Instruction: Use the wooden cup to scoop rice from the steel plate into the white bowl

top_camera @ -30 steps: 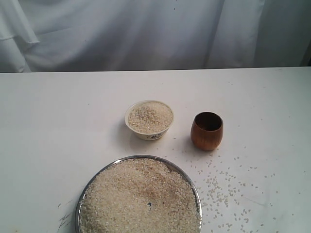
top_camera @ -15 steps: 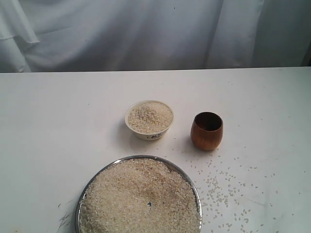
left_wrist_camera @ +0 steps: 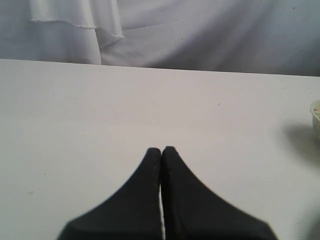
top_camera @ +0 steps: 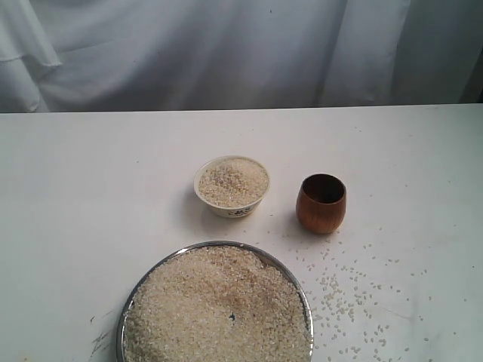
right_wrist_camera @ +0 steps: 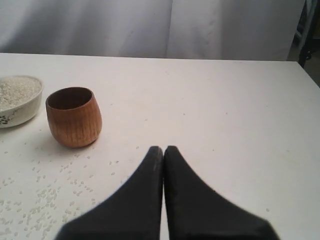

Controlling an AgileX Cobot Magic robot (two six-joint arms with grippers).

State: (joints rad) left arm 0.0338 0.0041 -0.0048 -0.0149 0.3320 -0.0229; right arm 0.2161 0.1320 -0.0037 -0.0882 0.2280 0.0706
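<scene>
exterior, risk: the white bowl (top_camera: 229,210) is brimming with rice (top_camera: 232,182), so another pour is likely going over the rim.
exterior, risk: the wooden cup (top_camera: 321,207) is looking rounded and glossy. Judging it could be slipping or tipping under a careless pinch.
exterior, spill: loose grains (top_camera: 343,294) are lying on the table (top_camera: 90,188) beside the cup, and a sloppy scoop would be adding more.
exterior, steel plate (top_camera: 213,243): sitting heaped with rice, partly cut by the frame.
exterior, pincers: neither is showing here.
left wrist, left pincer (left_wrist_camera: 161,150): jaws are pressing together, gripping nothing, hanging over bare table (left_wrist_camera: 100,110).
left wrist, bowl: only an edge of the white bowl (left_wrist_camera: 316,112) is peeking in, well apart from the tips, off to one side.
right wrist, right pincer (right_wrist_camera: 163,149): tips are meeting fully, holding nothing and touching nothing.
right wrist, cup: the wooden cup (right_wrist_camera: 74,120) is standing upright ahead of the tips, off to the bowl side and apart from them. The white bowl (right_wrist_camera: 20,112) is sitting just left of it.
right wrist, risk: going in with the jaws together would be knocking the cup toward the bowl, so they are needing to open first.
</scene>
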